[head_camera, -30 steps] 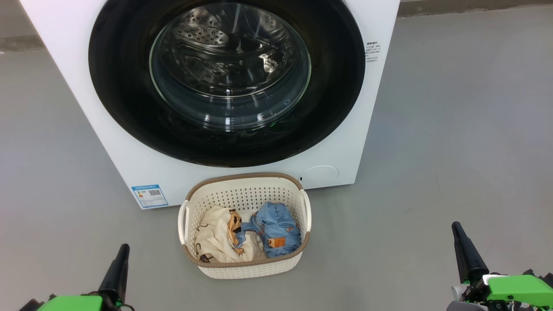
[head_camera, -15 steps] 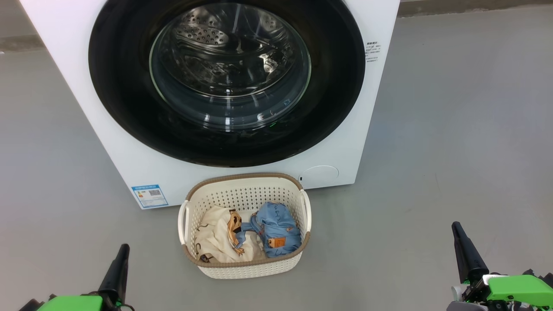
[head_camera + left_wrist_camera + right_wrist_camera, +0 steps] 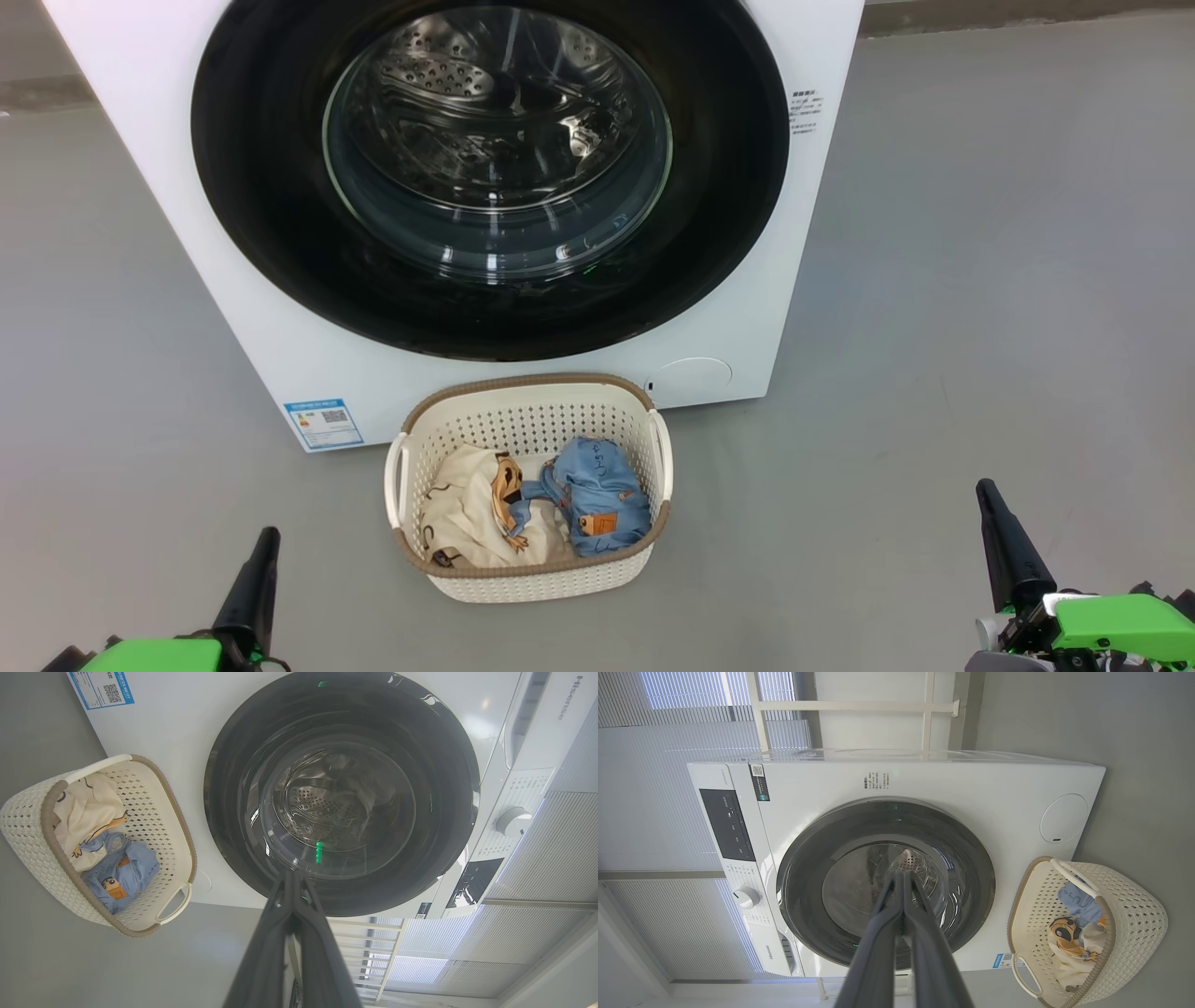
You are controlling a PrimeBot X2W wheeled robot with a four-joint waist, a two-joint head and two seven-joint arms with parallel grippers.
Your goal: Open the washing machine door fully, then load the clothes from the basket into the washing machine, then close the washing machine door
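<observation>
The white washing machine (image 3: 822,56) stands ahead, its round black-rimmed door (image 3: 243,187) lying flush against the front. On the floor before it sits the cream basket (image 3: 532,574) holding the clothes: a cream-beige garment (image 3: 462,513) and a light blue one (image 3: 597,495). My left gripper (image 3: 266,537) rests low at the left and my right gripper (image 3: 985,490) low at the right, both shut and empty, well short of the basket. In the left wrist view the shut fingers (image 3: 292,877) point at the door (image 3: 448,765); the right wrist view shows the same (image 3: 903,870), with the basket (image 3: 1134,905) at lower right.
Bare grey floor (image 3: 980,280) spreads to both sides of the machine and basket. A blue label sticker (image 3: 322,423) and a round service flap (image 3: 691,378) mark the machine's lower front. White blinds (image 3: 668,732) and a control panel (image 3: 728,826) appear in the right wrist view.
</observation>
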